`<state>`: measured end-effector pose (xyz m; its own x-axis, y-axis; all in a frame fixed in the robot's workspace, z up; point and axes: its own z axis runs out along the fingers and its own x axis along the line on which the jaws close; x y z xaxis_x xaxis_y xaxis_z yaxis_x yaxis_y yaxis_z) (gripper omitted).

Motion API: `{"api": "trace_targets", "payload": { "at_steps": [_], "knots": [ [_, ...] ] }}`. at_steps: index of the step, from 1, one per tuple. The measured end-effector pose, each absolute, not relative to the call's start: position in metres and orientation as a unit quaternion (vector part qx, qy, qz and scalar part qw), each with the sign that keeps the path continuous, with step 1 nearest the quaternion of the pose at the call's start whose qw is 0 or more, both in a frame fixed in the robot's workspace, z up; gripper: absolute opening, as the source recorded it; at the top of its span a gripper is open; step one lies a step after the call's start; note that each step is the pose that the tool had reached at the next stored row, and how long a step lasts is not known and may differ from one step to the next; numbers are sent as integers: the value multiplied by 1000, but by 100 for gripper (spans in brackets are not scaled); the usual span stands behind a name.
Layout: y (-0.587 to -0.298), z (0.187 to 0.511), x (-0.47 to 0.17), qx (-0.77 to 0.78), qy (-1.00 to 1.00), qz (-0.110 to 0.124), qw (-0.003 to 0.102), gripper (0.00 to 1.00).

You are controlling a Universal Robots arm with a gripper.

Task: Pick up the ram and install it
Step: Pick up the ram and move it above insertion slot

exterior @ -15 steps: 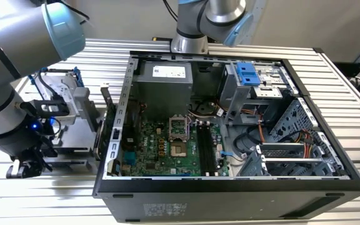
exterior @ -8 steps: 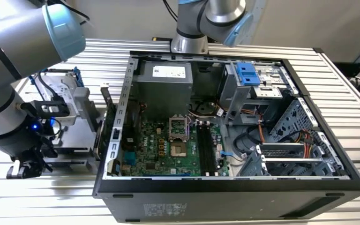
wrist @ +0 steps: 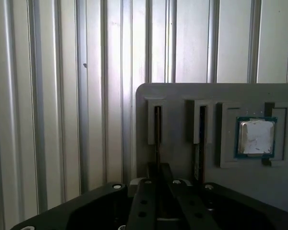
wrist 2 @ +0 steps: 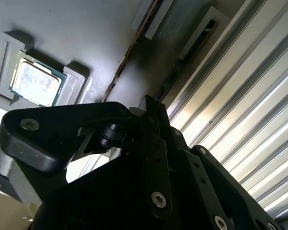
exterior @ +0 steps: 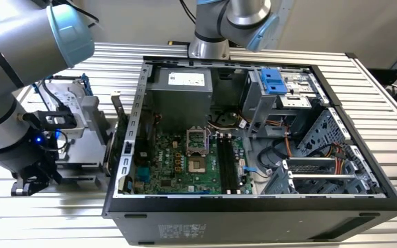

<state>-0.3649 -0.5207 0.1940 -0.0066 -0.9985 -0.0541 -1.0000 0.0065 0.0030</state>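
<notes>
Two slots in the holder [wrist: 182,96] — the gripper [wrist: 158,167] sits end-on to the ram [wrist: 157,134] in the one farther from the CPU [wrist: 256,137] — whether it grips, I cannot tell.

The counter [exterior: 122,59] is ribbed bare metal with a bright sheen; the grey holder block [wrist: 182,96] on it looks smooth and matt. The chip [wrist: 256,137] in the block has a dull silvery metal lid, and the gripper [wrist: 158,172] is matt black.

Ribbed metal table [exterior: 384,98] carries an open computer case [exterior: 254,219] and a grey slotted holder plate [wrist: 182,93].
</notes>
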Motion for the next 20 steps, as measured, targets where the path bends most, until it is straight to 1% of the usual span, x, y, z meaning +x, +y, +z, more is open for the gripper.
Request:
{"api": "trace_targets", "payload": {
  "at_steps": [16, 20],
  "knots": [
    [-521, 194, -365, -704, 709, 21, 19, 0],
    [-521, 199, -365, -704, 709, 21, 19, 0]
  ]
}}
